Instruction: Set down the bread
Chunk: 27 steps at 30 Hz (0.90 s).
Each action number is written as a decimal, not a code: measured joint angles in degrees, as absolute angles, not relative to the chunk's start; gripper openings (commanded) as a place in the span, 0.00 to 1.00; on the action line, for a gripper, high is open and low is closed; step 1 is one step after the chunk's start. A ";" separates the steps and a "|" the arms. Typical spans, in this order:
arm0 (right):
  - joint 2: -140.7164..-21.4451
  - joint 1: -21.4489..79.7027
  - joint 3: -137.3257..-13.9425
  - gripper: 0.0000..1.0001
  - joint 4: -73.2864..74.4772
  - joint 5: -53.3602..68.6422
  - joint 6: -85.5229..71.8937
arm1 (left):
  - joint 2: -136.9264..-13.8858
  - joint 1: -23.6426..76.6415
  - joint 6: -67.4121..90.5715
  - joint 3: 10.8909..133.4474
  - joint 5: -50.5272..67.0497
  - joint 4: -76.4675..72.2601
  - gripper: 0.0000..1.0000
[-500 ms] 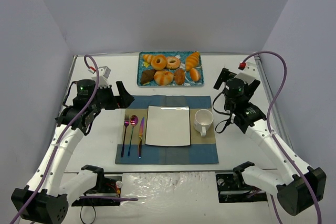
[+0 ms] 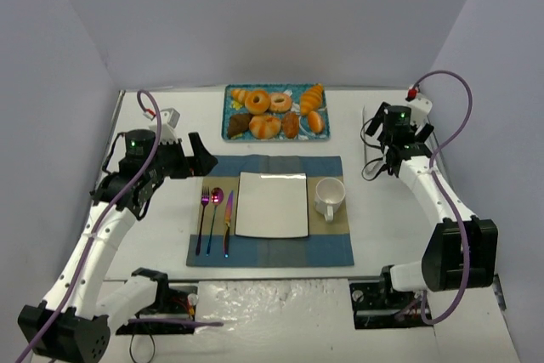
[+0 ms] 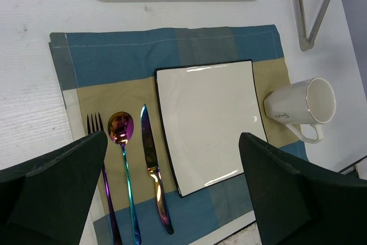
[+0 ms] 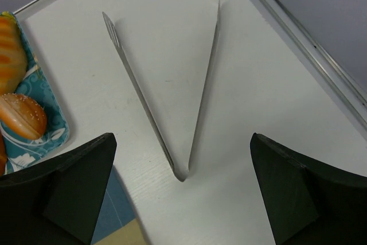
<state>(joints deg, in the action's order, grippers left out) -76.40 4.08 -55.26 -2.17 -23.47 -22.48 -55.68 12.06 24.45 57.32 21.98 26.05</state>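
The bread [image 4: 23, 116] lies on the tray [image 4: 59, 135], left of the open right gripper [image 4: 182, 139].

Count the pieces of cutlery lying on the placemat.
3, side by side on the placemat, left of the plate: the fork farthest from it, the spoon in the middle, the knife nearest the plate. None seems hidden.

The right arm [image 2: 425, 189] has swung toward the upper right of the overhead view, elbow folded back; the right gripper [image 4: 182, 142] now hangs above the tongs [image 4: 143, 101].
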 measured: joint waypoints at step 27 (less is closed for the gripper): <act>-97.10 0.67 -63.79 1.00 0.78 -9.57 -20.78 | -54.13 12.32 24.35 57.32 21.96 26.40 0.97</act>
<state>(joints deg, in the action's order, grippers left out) -97.10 0.67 -63.79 0.78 -9.57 -20.78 -54.13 12.32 24.35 57.32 21.96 26.40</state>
